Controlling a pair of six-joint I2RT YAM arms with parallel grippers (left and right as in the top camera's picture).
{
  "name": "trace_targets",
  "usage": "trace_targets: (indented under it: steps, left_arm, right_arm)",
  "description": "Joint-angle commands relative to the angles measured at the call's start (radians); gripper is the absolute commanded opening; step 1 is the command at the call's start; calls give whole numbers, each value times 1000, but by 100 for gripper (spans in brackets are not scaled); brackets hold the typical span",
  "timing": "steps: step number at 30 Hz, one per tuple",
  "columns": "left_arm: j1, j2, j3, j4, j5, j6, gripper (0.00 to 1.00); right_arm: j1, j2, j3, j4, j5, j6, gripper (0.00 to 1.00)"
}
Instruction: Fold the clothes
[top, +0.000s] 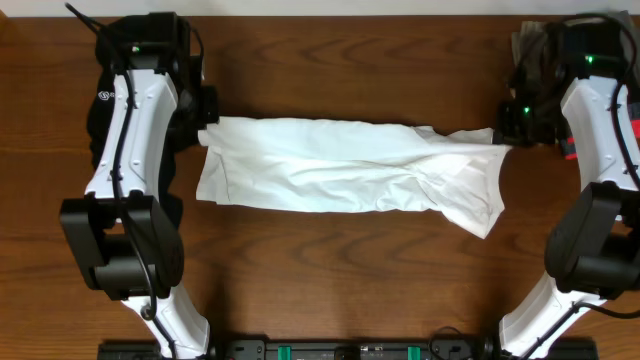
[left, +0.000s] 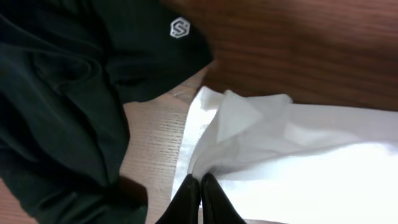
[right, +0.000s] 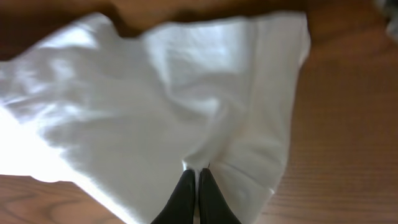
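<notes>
Across middle of tabletop (top: 330, 285), white T-shirt (top: 340, 165) lies stretched as crumpled band between both arms. Left jaws closed tight, pinching its left edge. Right jaws closed too, seemingly nipping thin fold at right end; view blurred. Black garment (left: 62, 93) just beside left jaws.

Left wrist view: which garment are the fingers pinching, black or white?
The white T-shirt: the fingers close on its creased edge. The black garment with the small white logo lies beside it, ungripped.
</notes>
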Motion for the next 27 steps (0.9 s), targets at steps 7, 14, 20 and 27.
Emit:
trace_targets:
  steps: [7,14,20,27]
  left_arm:
    - [29,18,-122,134,-35,6,6]
    - [32,18,-157,178,-35,6,6]
    - [32,18,-157,161,-35,6,27]
    - [32,17,-156,147,-34,5,92]
  right_arm:
    - [-49,-6,-106,51,17,9,1]
    - [-49,-6,-130,48,16,9,1]
    - [-47,-6,-188,5,21,10,5]
    - [-62,-6,-221,8,21,30,63]
